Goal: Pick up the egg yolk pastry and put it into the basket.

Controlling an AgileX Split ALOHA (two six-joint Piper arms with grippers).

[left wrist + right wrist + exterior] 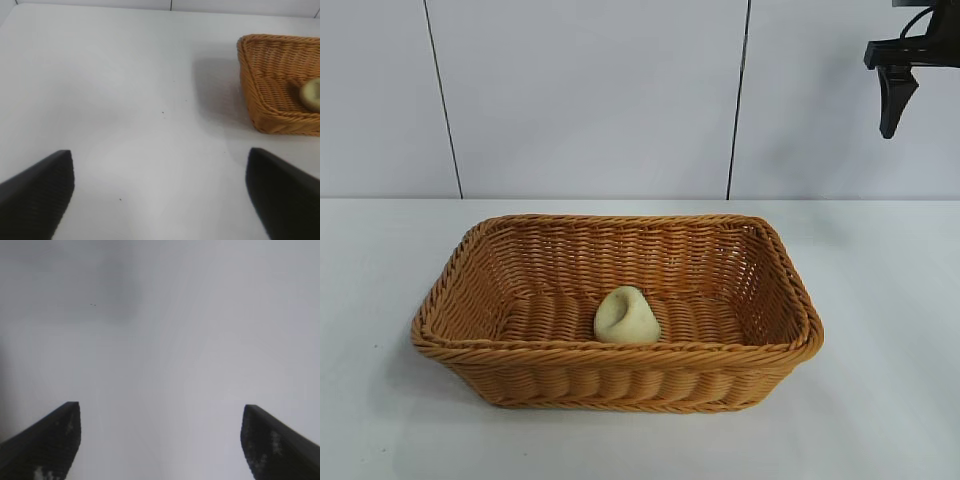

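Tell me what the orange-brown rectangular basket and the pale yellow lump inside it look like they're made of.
The orange-brown rectangular woven basket looks like wicker or rattan, possibly a plastic imitation: interlaced strands, braided rim, slight sheen. The pale yellow-cream rounded lump looks like soft dough or foam: smooth matte surface with a dent on top.

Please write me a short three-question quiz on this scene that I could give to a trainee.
1. True or false: the egg yolk pastry lies on the white table outside the basket.
2. Multiple choice: where does the right tool show in the exterior view? A) inside the basket B) high at the upper right, clear of the basket C) touching the pastry
3. Short answer: what does the left tool hold, going by its wrist view?

Key
1. False: it lies inside the basket, near the front wall.
2. B
3. Nothing: its fingers stand wide apart over bare table, beside the basket.
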